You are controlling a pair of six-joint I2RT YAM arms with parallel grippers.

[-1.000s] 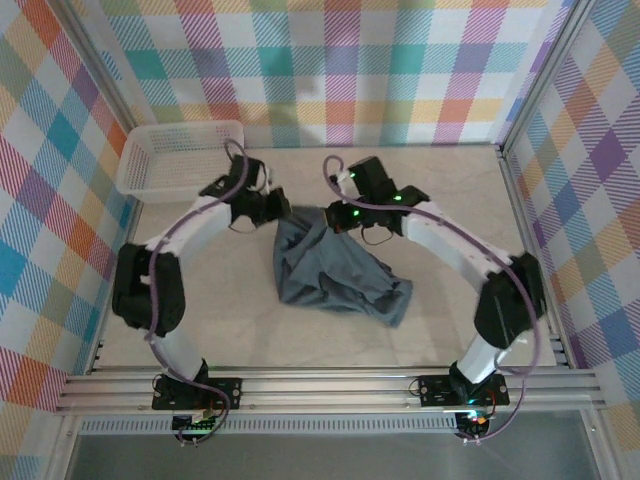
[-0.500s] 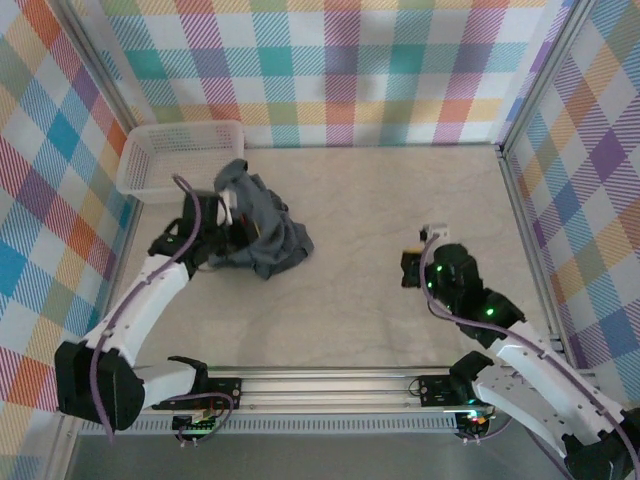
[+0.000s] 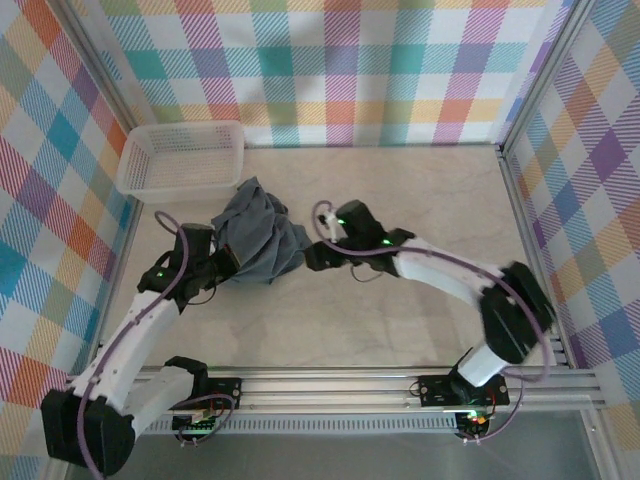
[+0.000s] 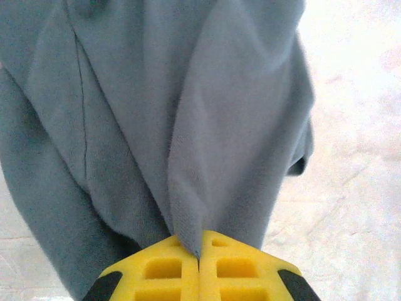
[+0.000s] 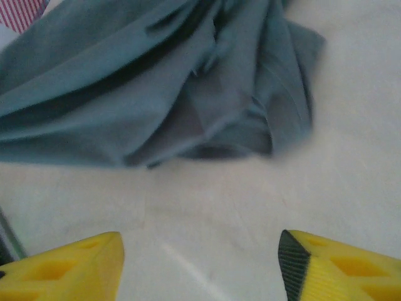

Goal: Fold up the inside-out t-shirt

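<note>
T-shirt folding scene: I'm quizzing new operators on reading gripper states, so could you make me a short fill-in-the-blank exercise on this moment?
1. The left gripper is ___ on a fold of the t-shirt.
2. The right gripper is ___, its fingers wide apart over the bare table just short of the cloth.
3. In the top view, the white mesh basket stands at the table's far ___ corner.

Missing words: shut; open; left.
</note>
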